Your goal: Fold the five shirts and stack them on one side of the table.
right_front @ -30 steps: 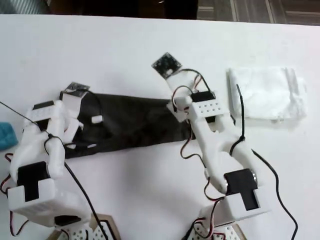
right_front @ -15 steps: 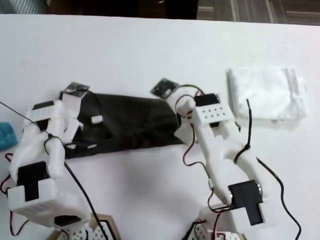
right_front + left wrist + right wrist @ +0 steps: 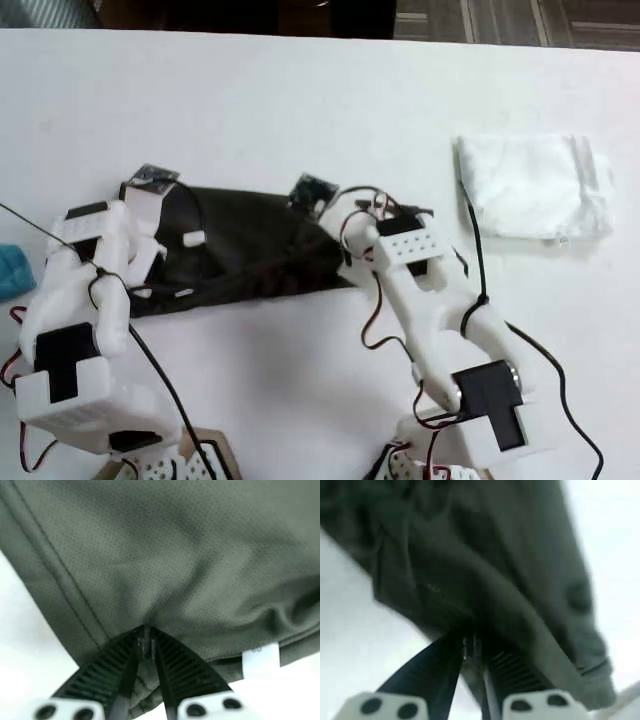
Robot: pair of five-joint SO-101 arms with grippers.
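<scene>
While the dark shirt [image 3: 250, 255] lies as a long folded band across the middle-left of the surface [image 3: 300, 90], the left claw [image 3: 145, 647] is closed on its left end and the right claw [image 3: 471, 650] on its right end. A clean fold likely means carrying the right end level over the left, edges aligned, then stacking on the folded white shirt [image 3: 535, 185] at far right.

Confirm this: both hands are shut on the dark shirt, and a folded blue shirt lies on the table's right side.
Not blue: in the high view the folded shirt on the right side is white. The left hand and right hand are indeed shut on the dark shirt.
</scene>
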